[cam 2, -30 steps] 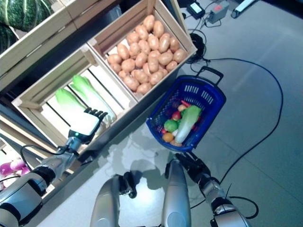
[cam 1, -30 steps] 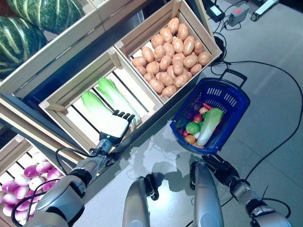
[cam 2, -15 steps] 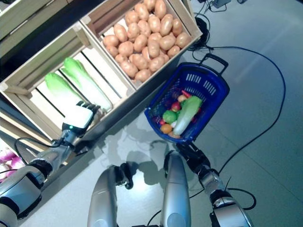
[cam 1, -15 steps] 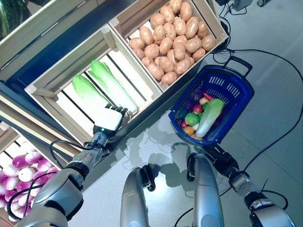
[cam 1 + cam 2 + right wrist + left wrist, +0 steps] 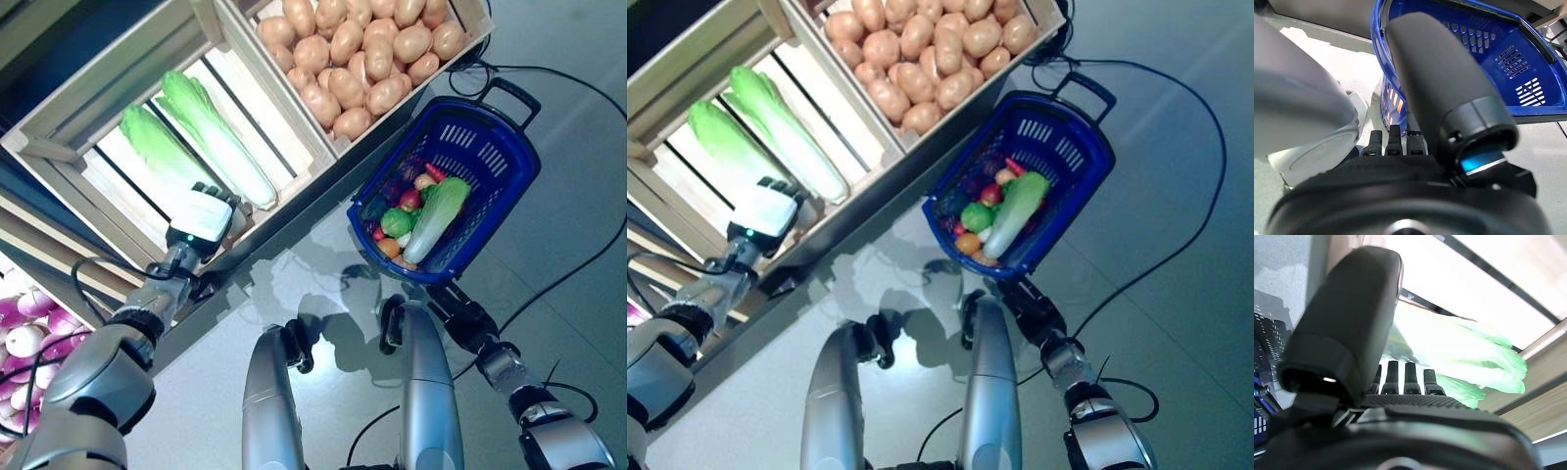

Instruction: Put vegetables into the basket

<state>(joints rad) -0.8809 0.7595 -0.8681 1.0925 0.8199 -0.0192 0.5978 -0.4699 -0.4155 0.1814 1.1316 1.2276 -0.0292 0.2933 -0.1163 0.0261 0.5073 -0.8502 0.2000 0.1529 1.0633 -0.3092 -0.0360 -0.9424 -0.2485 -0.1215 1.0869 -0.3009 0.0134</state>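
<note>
Two long green napa cabbages (image 5: 211, 137) (image 5: 155, 147) lie in a slatted wooden crate (image 5: 93, 93). My left hand (image 5: 201, 213), its back white-covered, rests at the crate's front edge over the left cabbage's near end. Its fingers (image 5: 1405, 377) are straight, with a cabbage (image 5: 1469, 347) beyond them and nothing held. The blue basket (image 5: 460, 127) stands on the floor to the right and holds a cabbage (image 5: 436, 215), a green pepper (image 5: 397, 222) and other small vegetables. My right hand (image 5: 458, 315) is low at the basket's near end, fingers (image 5: 1393, 142) straight, empty.
A crate of potatoes (image 5: 362, 49) stands right of the cabbage crate, just behind the basket. Purple-and-white onions (image 5: 24, 333) fill a lower crate at the far left. A black handle (image 5: 509, 93) sticks out at the basket's far end.
The whole picture has shifted, so the camera moved. Both hands have moved lower beside the crate edge and the basket.
</note>
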